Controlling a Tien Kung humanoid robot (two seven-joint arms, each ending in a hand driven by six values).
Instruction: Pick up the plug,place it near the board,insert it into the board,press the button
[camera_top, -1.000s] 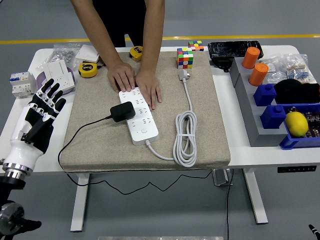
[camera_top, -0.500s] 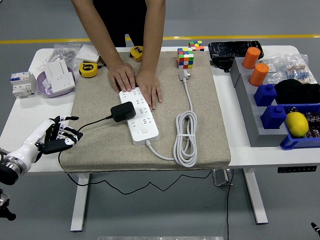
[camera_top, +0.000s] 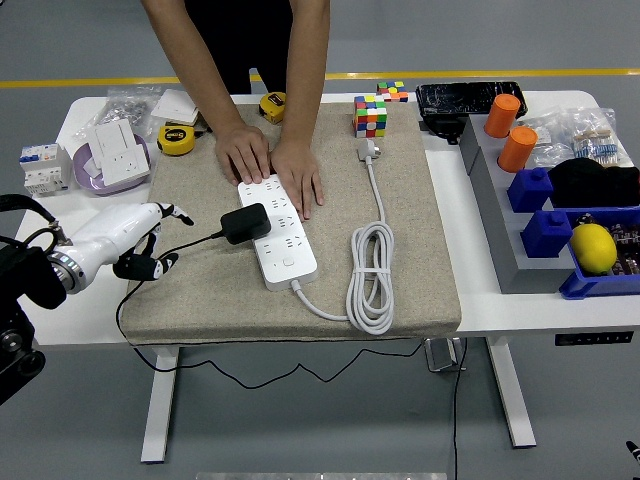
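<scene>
Near the counter's left edge the left hand (camera_top: 135, 238) hovers with fingers loosely spread, holding nothing. At the counter's middle, on the mat (camera_top: 400, 250), the black plug (camera_top: 245, 223) sits on the white board (camera_top: 277, 236), whose far end a person's hands (camera_top: 270, 165) press down

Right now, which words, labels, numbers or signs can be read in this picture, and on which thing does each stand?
None can be read.
Power strip: marks around the sockets, too small to read.
Yellow tape measures: dark round label, blurred.
White breaker at the table's left edge: print too small to read.
Clear bags at the far right: print blurred.
Black plug: no visible text.
</scene>
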